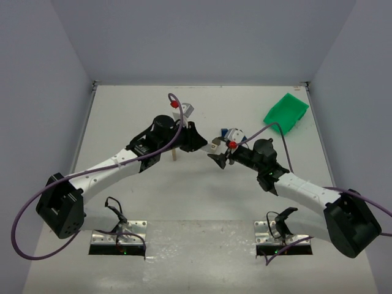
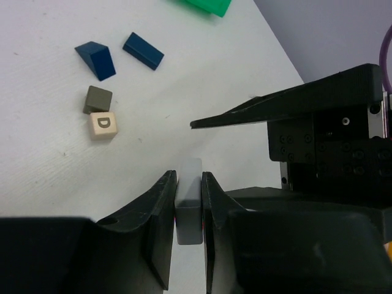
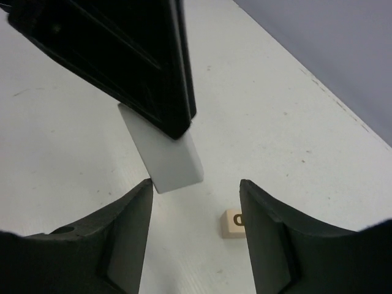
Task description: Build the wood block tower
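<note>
The left gripper (image 2: 188, 179) clamps a pale rectangular block (image 3: 168, 150) between the parted, empty jaws of the right gripper (image 3: 195, 187), a handover just made, the right opening to let go, while the tower's tan lettered cube (image 2: 102, 125) and dark blue blocks (image 2: 143, 50) lie loose, unstacked.

Green bin (image 2: 208, 5) cropped at top, lettered block (image 3: 231, 225) partly behind right fingers (image 3: 275, 245)

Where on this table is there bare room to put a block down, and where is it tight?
Bare: the far-left stretch between the wall and the left arm; the near middle between it and the right arm. Crowded: the centre, where the left gripper, shut on a white block, meets the open right gripper, loose blocks beside them; bin far right.
</note>
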You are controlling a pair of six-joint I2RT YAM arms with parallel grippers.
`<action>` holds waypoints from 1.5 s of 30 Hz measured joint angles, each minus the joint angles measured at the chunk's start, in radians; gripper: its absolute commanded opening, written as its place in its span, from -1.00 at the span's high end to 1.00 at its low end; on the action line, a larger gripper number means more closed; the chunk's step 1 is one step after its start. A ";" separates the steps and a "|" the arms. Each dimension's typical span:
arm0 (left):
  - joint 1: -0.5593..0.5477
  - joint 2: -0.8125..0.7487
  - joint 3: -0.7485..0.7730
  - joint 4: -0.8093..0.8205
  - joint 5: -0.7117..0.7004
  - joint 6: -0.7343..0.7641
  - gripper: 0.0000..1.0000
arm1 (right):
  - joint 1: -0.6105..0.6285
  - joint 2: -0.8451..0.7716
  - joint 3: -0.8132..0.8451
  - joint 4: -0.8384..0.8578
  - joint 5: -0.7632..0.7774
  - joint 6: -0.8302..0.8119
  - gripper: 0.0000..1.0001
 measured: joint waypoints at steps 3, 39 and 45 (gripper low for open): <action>0.000 -0.020 -0.001 -0.027 -0.078 -0.018 1.00 | -0.009 0.001 0.020 -0.049 0.047 0.025 -0.97; -0.053 0.433 0.289 -0.520 -0.709 -0.165 1.00 | -0.011 -0.005 0.062 -0.378 0.481 0.208 -0.97; -0.053 0.461 0.293 -0.531 -0.737 -0.177 1.00 | -0.011 0.030 0.079 -0.395 0.496 0.208 -0.97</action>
